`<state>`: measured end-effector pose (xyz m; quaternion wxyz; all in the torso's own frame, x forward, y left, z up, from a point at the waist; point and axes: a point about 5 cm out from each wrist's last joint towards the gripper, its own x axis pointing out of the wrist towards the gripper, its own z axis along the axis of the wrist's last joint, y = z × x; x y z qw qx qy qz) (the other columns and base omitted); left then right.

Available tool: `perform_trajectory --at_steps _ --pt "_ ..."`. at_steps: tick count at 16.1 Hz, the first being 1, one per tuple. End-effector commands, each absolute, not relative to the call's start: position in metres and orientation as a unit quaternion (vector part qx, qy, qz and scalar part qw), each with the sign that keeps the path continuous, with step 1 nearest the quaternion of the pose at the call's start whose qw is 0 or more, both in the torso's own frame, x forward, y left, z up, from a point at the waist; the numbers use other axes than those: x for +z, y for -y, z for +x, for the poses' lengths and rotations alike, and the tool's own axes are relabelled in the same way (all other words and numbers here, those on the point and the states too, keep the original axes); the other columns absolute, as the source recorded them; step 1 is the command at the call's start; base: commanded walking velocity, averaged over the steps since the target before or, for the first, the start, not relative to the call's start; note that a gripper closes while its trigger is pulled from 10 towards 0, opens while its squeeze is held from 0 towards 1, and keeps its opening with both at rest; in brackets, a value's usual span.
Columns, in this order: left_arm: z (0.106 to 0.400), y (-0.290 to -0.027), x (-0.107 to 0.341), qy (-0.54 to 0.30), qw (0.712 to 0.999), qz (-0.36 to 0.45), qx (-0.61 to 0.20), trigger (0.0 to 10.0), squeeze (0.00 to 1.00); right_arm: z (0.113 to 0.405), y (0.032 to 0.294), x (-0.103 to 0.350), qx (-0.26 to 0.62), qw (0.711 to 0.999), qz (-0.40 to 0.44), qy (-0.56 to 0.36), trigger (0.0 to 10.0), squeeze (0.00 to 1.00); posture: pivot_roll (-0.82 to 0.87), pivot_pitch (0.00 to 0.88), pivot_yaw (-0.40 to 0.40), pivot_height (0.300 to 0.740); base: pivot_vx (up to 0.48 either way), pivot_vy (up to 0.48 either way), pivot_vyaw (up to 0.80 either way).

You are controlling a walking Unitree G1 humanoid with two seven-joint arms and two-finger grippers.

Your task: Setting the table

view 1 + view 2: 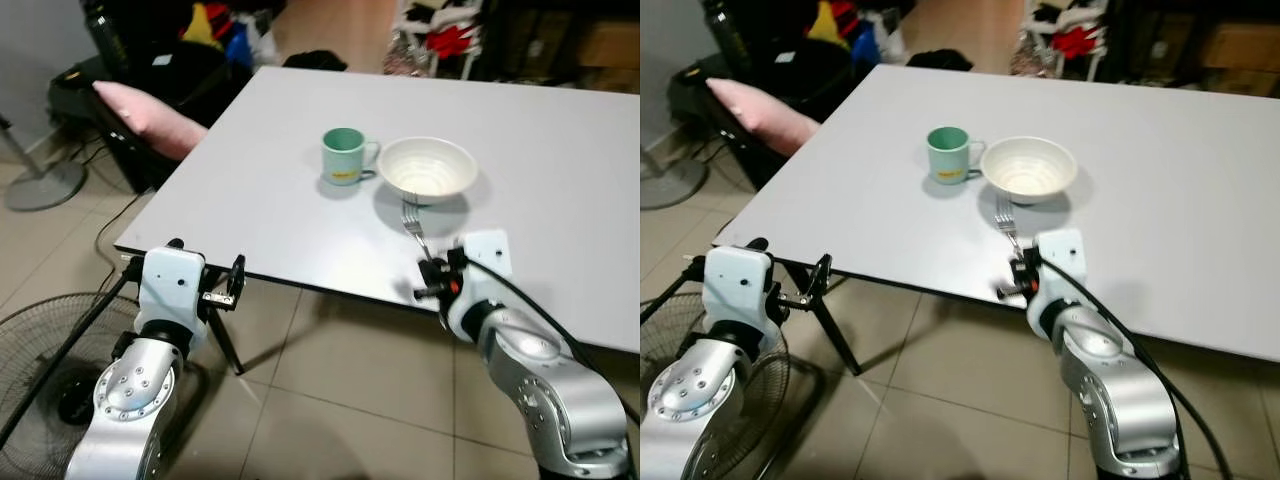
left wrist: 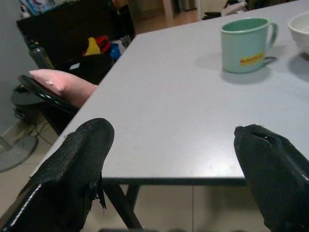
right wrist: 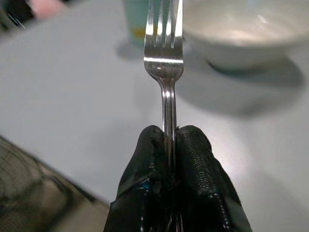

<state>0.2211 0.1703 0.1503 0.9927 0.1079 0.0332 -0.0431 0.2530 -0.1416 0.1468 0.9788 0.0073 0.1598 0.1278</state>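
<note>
Steel shows between my fingertips: my right gripper is pinched shut on the handle of the slim silver metal fork, tines aimed at the ribbed white ceramic bowl that already sits beside the pale green mug with a yellow label on the grey table. By my reckoning the fork is not yet laid down, while my left gripper waits at the table's edge, spread wide and empty. The fork's lower handle is buried in my grip, and its tines are held clear of the tabletop.
</note>
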Motion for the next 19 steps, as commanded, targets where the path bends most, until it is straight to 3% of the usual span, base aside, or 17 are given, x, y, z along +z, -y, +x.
perform_trajectory --at_steps 1,9,13,19 --pt "0.220 -0.172 0.156 -0.022 0.993 0.112 -0.044 10.0 0.00 0.255 0.139 0.161 0.140 0.983 0.019 -0.122 10.0 0.00 -0.06 0.020 0.064 0.740 0.307 0.000 0.00" --pt "0.227 -0.168 0.166 0.002 0.991 0.116 -0.067 10.0 0.00 0.265 0.143 0.175 0.118 0.988 0.027 -0.094 10.0 0.00 -0.06 0.010 0.078 0.740 0.308 0.000 0.00" --pt "0.230 -0.166 0.167 0.007 0.990 0.117 -0.074 10.0 0.00 0.273 0.146 0.179 0.116 0.988 0.014 -0.099 10.0 0.00 -0.06 0.001 0.071 0.740 0.308 0.000 -0.57" --pt "0.228 -0.164 0.166 0.007 0.989 0.119 -0.084 10.0 0.00 0.286 0.150 0.186 0.135 0.984 -0.017 -0.117 10.0 0.00 -0.06 0.000 0.062 0.740 0.307 0.000 0.00"
